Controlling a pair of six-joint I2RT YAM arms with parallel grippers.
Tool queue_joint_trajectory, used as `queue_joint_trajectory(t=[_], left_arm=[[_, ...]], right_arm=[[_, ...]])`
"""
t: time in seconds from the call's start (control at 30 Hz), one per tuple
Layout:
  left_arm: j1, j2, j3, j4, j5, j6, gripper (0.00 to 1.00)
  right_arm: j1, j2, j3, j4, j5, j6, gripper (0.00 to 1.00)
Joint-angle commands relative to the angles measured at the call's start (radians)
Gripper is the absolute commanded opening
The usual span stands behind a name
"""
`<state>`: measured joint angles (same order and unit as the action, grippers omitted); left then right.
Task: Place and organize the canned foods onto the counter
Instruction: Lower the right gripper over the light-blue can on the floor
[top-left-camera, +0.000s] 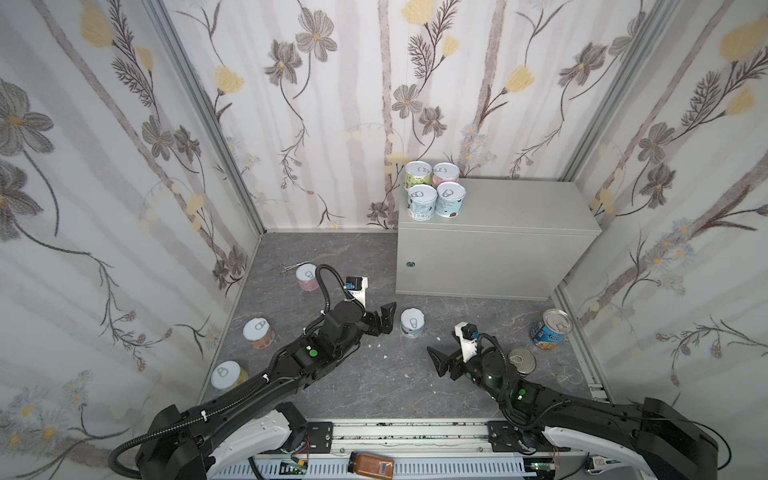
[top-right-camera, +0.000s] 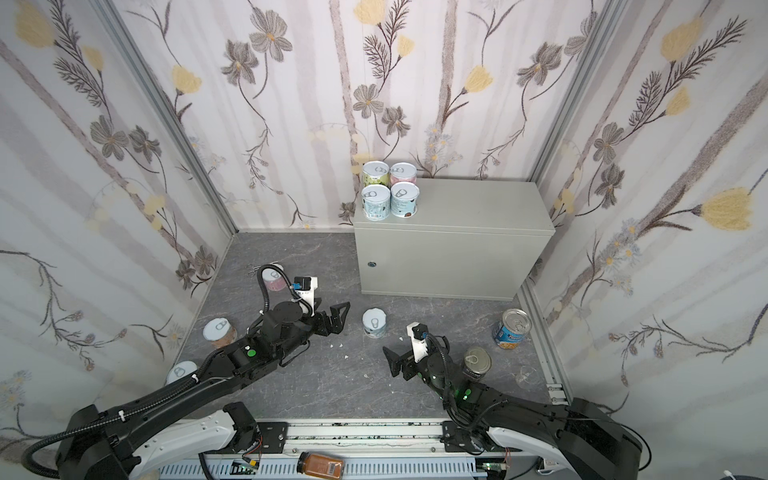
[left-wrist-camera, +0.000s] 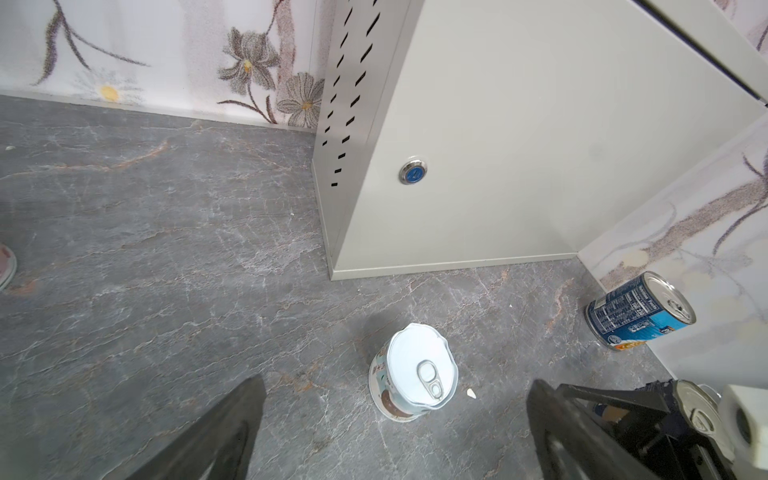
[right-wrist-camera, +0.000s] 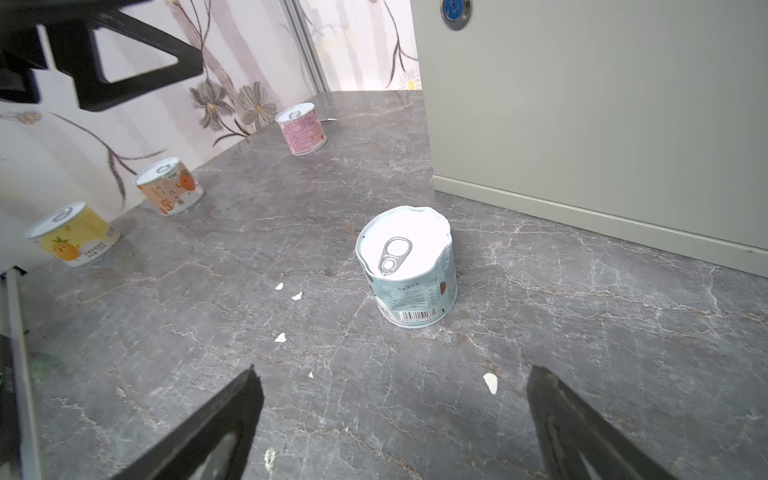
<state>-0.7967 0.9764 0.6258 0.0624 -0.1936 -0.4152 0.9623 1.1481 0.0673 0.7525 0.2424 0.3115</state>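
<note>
Four cans (top-left-camera: 434, 195) sit on the surface's (top-left-camera: 519, 203) far-left corner; left hand (top-left-camera: 386, 320) and right hand (top-left-camera: 440, 363) both wide, empty, either side of the dented blue can (top-left-camera: 412, 323) on the floor; next, I reckon, one straddles and grabs it.

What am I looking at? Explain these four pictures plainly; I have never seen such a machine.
Two black robot arms work over a grey floor. Two pictures look down from a twin camera overhead. The other two come from a camera on each arm's wrist, looking out between its fingers. Each arm ends in a two-fingered clamp: the left end effector and the right end effector are both open and hold nothing. Four cans already stand on the grey cabinet. Six are on the floor: a dented pale blue can between the arms, a pink can, an orange can, a yellow can, a taller blue can and a dark can beside the right arm. Both wrist cameras face the dented one.
</note>
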Motion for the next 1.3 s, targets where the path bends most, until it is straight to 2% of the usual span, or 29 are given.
queue_joint_trajectory(t=[0.0,0.27,0.4,0.6,0.8,1.27], left_arm=[[0.002,-0.031,-0.012,-0.045,-0.037,0.020,1.00],[0.014,-0.092,-0.050,-0.062,-0.033,0.029,1.00],[0.026,-0.104,-0.066,-0.068,-0.023,0.036,1.00],[0.040,-0.109,-0.073,-0.066,-0.001,0.033,1.00],[0.040,-0.103,-0.072,-0.062,0.020,0.023,1.00],[0.040,-0.099,-0.072,-0.055,0.029,0.021,1.00]], right_arm=[[0.010,0.136,0.000,0.316,0.031,-0.032,1.00],[0.010,0.519,0.105,0.572,0.049,-0.055,1.00],[0.007,0.645,0.146,0.666,0.055,-0.061,1.00],[-0.002,0.772,0.200,0.712,0.061,-0.035,1.00],[-0.055,0.849,0.219,0.751,0.041,0.018,1.00],[-0.120,1.011,0.343,0.704,-0.044,-0.004,1.00]])
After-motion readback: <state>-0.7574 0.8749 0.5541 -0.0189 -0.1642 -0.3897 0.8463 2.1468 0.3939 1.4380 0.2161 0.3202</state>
